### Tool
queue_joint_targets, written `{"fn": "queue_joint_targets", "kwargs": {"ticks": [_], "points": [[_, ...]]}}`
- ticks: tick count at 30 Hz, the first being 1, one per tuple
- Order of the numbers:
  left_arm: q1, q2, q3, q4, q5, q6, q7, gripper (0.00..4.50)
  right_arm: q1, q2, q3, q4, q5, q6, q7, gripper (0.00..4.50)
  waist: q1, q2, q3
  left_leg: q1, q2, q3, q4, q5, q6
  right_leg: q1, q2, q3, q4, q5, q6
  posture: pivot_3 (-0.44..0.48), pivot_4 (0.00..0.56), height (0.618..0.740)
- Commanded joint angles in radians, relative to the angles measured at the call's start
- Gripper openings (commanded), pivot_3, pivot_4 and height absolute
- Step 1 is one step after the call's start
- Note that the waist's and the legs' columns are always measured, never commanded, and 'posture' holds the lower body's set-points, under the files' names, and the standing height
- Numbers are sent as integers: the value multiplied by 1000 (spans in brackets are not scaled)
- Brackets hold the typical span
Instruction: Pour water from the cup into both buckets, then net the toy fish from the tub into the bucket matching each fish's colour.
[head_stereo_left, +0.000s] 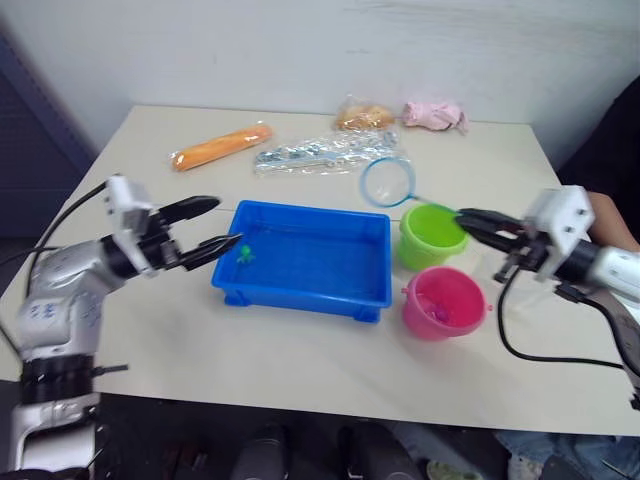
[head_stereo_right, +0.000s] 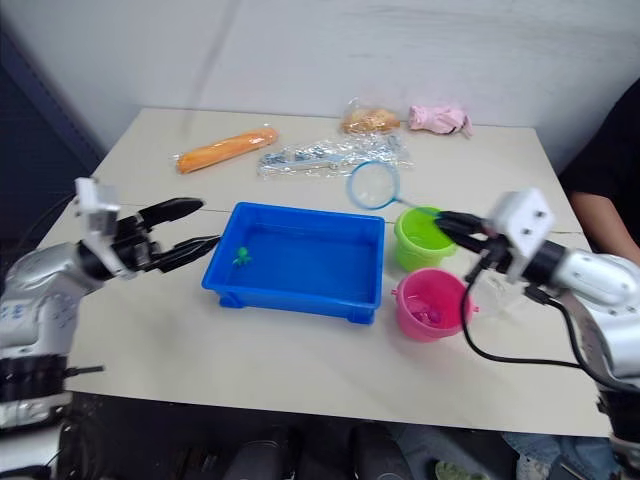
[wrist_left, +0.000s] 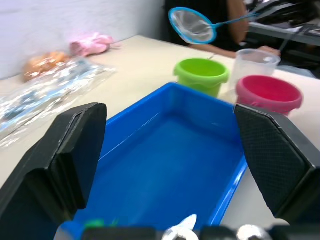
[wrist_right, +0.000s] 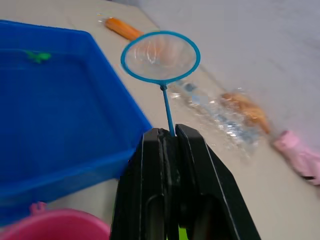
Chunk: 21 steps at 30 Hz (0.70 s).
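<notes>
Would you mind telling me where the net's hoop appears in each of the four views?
Left eye view: net hoop behind the green bucket.
Right eye view: hoop behind the blue tub's far right corner.
Left wrist view: hoop above the green bucket.
Right wrist view: hoop beyond the right gripper.
Shared landmark: blue tub.

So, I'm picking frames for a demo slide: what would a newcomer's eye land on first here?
Probably the bright blue tub at the table's middle, with a green toy fish in its left end. Next, the lime green bucket and pink bucket beside its right end. Then the net, held up by the right gripper with jaws shut on its handle, while the left gripper stands open by the tub's left end.
</notes>
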Motion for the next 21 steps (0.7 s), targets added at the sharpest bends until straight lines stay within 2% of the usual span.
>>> {"fn": "queue_joint_targets", "kwargs": {"ticks": [1,3,5,11,15,18,21], "points": [[32,65,121,11,-24,-15,9,4356,-75,27,84,-57,24,150,33,0,3,0,0,0,0,0,0,0,0,-1,0,0,0,0,0,0,150,740],[83,100,171,2,-37,-1,0,4356,-136,32,163,-58,-16,177,95,0,5,0,0,-1,0,-1,0,0,0,-1,0,-1,0,0,0,0,150,740],[158,134,216,-15,-29,6,-10,4356,-227,86,241,-11,-66,210,97,0,5,0,0,-1,0,0,-1,0,1,-1,-1,-1,-1,0,0,0,150,740],[255,161,305,-45,-53,33,16,4356,-381,218,363,118,-168,303,103,0,8,0,0,-2,-1,-1,-4,-1,1,-2,-3,-1,-5,0,0,0,150,740],[289,147,317,-95,-63,52,37,4356,-477,296,467,245,-277,326,116,0,3,0,0,-2,-1,0,-6,-1,1,-3,-3,-1,-6,0,-1,0,150,740],[309,129,307,-137,-65,60,58,4356,-518,391,481,318,-315,317,83,0,2,0,0,-2,-1,0,-9,-1,1,-4,-3,-1,-7,0,-1,0,150,740],[330,128,304,-160,-60,68,66,4356,-527,435,493,339,-352,324,83,0,-1,0,0,-3,-1,0,-10,0,1,-5,-2,-1,-7,0,-1,0,150,740]]}}
